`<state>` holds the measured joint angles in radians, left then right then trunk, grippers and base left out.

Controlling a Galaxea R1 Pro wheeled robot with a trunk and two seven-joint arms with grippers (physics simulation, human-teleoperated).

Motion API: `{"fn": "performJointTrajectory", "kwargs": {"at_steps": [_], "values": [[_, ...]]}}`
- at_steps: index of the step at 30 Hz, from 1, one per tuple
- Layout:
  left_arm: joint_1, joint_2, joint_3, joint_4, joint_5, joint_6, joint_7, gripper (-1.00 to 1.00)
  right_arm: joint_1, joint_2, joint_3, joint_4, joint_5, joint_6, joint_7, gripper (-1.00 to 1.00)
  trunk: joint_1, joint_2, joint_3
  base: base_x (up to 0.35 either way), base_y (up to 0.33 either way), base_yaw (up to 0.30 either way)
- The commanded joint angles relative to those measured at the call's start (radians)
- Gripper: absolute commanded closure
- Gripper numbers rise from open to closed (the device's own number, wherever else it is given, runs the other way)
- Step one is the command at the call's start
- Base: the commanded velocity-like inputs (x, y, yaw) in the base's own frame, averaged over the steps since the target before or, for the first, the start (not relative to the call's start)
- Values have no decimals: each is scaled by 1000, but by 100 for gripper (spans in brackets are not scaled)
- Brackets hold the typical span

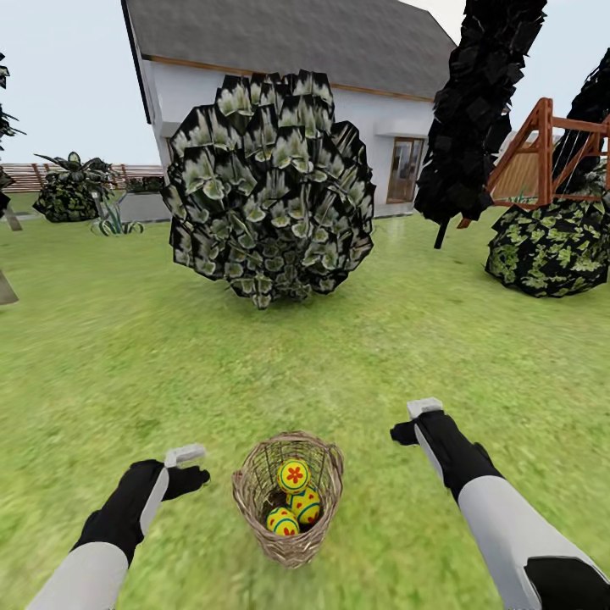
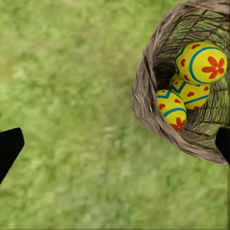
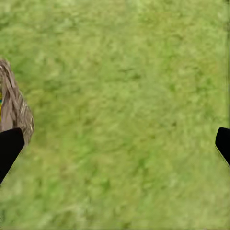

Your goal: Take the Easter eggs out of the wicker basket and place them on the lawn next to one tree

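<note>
Three Easter eggs (image 1: pixel 293 498), yellow with blue bands and red marks, lie together inside one wicker basket (image 1: pixel 254 500), which stands upright on the lawn (image 1: pixel 127 373) at about six o'clock in the head view, between the two arms. One egg rests on top of the other two. Two grippers hang over the grass on either side of the basket: the left gripper (image 1: pixel 185 468) at about seven o'clock, just beside the basket's rim, and the right gripper (image 1: pixel 417 421) at about five o'clock, a little farther from it. In each wrist view the two black fingertips (image 2: pixel 9 146) sit wide apart with nothing between them, so both grippers are released and empty; the right pair (image 3: pixel 9 146) frames bare grass with the basket's edge at one side. At twelve o'clock stands one large round bush (image 1: pixel 271 186), with one white house (image 1: pixel 373 127) behind it.
</note>
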<state>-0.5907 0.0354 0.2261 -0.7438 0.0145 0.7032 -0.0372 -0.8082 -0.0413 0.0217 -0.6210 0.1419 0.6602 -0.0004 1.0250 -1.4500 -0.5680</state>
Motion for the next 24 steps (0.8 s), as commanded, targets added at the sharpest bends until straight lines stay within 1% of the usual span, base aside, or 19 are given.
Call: {"fn": "performJointTrajectory", "kwargs": {"at_steps": [1,3,5,7,8,9,11,16,24], "values": [[1,-1,0,-14,0,11,0,-100,0,1,0,-1,0,0,1,-100,0,0,0,0,0,0],[3,-8,-1,-38,0,34,0,-100,2,3,1,-2,1,1,2,-100,0,0,0,0,0,0],[4,-21,-1,-42,0,43,0,-100,4,4,1,-5,2,2,-1,-100,0,0,0,0,0,0],[4,-29,1,-54,0,49,-1,-100,5,4,1,-8,2,2,-2,-100,0,0,0,0,0,25],[4,-34,1,-58,1,52,-2,-100,6,3,0,-8,1,2,-2,-100,0,0,-1,0,-99,148],[3,-54,0,-50,0,51,-1,-100,6,2,0,-8,0,2,-2,-100,0,0,-1,0,-253,231],[3,-61,1,-48,0,51,0,-100,6,3,0,-5,1,3,-4,-100,0,0,-2,0,-296,253],[3,-69,1,-45,0,53,0,-100,6,6,1,1,4,3,-7,-100,0,0,-5,34,-329,270],[3,-72,1,-45,0,53,0,-100,6,6,1,3,2,3,-3,-100,0,0,-10,155,-312,272]]}}
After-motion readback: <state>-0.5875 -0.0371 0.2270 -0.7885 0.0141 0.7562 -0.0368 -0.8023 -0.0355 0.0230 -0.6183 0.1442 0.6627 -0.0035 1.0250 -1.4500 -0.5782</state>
